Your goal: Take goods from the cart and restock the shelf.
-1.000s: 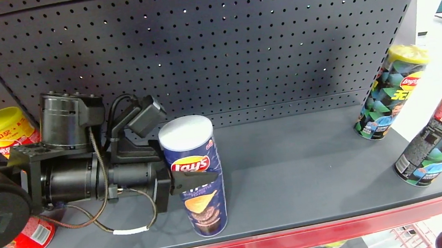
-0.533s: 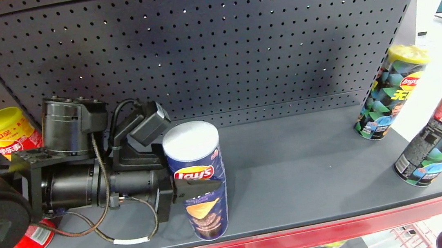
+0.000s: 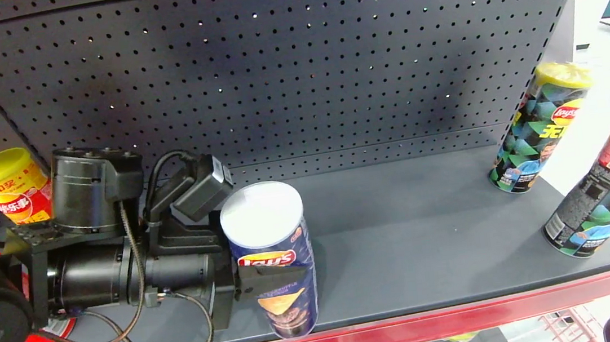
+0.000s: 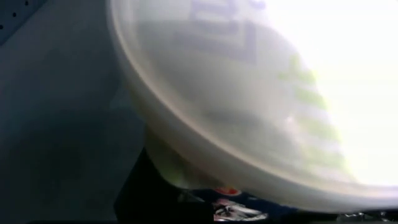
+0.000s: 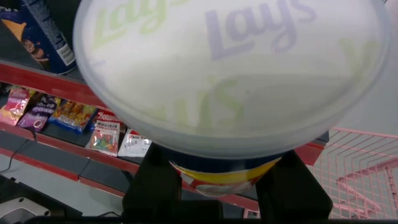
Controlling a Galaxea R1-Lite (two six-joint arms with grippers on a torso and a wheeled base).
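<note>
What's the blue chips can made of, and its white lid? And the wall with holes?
Blue chips can: probably cardboard under a glossy printed wrap.
White lid: likely plastic, milky and half see-through.
Wall with holes: looks like painted metal, matte dark grey, evenly punched.

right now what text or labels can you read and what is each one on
Blue can in the left hand: brand logo; smaller print blurred.
Rear red can: brand characters; rest too small.
Rear green can, front green can: brand logo, yellow characters partly hidden.
Clear lid of the yellow-label can in the right hand: faint brand logo.
Brands left unquoted.
</note>
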